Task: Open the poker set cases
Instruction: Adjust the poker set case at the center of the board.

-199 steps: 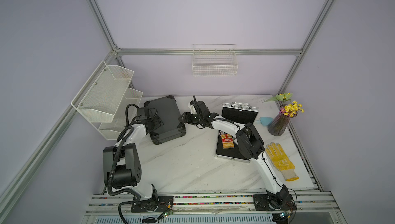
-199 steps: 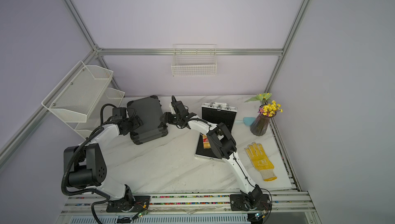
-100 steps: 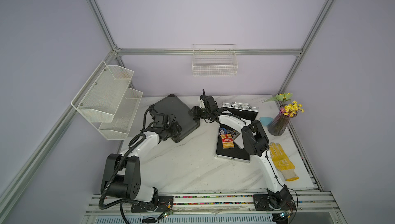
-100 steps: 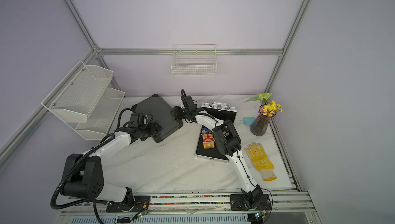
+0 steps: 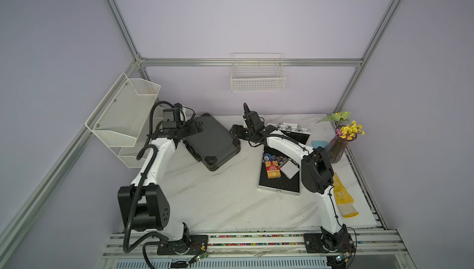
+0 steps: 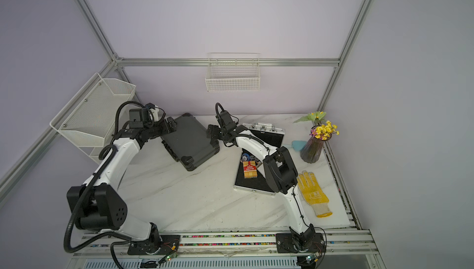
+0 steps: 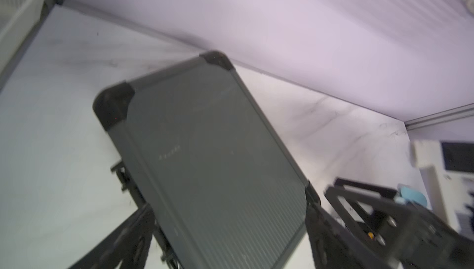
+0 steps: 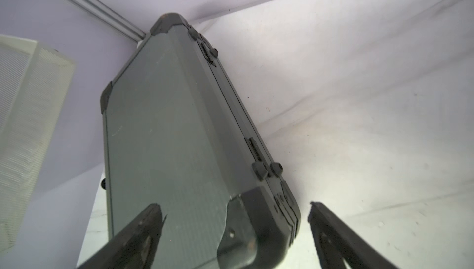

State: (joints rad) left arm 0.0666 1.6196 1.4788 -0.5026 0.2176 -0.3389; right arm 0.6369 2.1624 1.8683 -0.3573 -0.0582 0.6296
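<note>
The larger dark grey poker case (image 5: pixel 213 139) (image 6: pixel 191 139) lies shut, set diagonally at the back of the table. My left gripper (image 5: pixel 196 128) (image 7: pixel 230 208) hovers open over its far left end, fingers spread either side of the lid (image 7: pixel 218 165). At the case's right corner (image 8: pixel 256 229) my right gripper (image 5: pixel 234 130) (image 8: pixel 234 206) is open, with the corner between its fingers and untouched. The smaller silver case (image 5: pixel 279 190) (image 6: pixel 254 190) lies open to the right, its lid (image 5: pixel 295 129) upright. A red card box (image 5: pixel 272 169) and chips lie inside it.
A vase of flowers (image 5: pixel 338 144) and a blue object (image 5: pixel 319 143) stand at the back right. A yellow glove (image 6: pixel 311 193) lies along the right edge. A white mesh shelf (image 5: pixel 125 116) hangs on the left wall and a wire basket (image 5: pixel 257 78) on the back wall.
The dark case was tipped up a second ago and now lies flat, turned diagonally. My right gripper has opened wider at its corner. My left gripper has swung back to the case's far end.
</note>
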